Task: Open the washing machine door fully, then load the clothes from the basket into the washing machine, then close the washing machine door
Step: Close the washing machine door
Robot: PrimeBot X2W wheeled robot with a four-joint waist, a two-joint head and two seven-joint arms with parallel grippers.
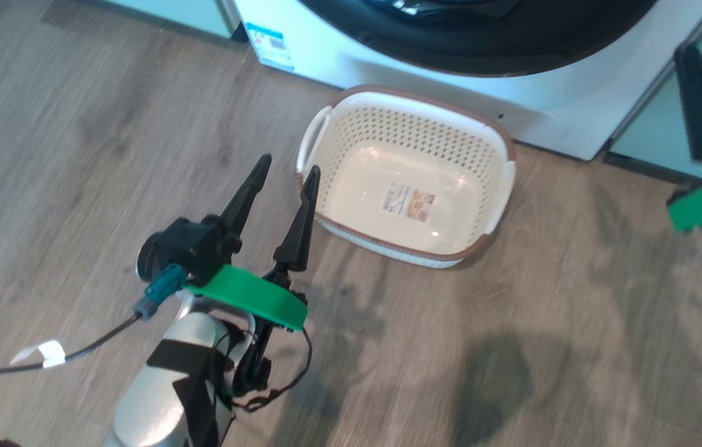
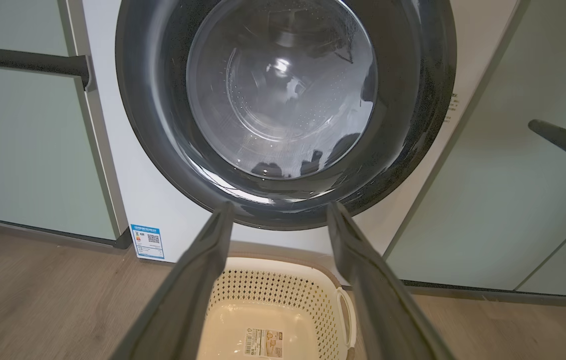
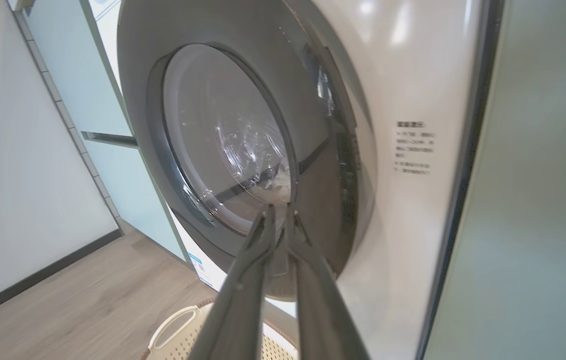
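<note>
Door [image 2: 147, 100] flush on the machine [image 2: 107, 165], basket [image 1: 413, 94] on the floor [image 1: 77, 155] just before it.
Head view: I see the left gripper [image 1: 285, 167] hovering just left of the basket, fingers parted, nothing between them; the right gripper [image 1: 689, 62] is at the right edge, well apart from the basket. Left wrist view: parted fingers frame the door's lower rim; the basket's label [image 2: 264, 342] lies in plain sight, and a sticker [image 2: 147, 242] sits on the machine's lower corner. Right wrist view: fingers pressed together, empty, tips before the door glass; a pale blur sits behind the glass, and I cannot tell what it is.
</note>
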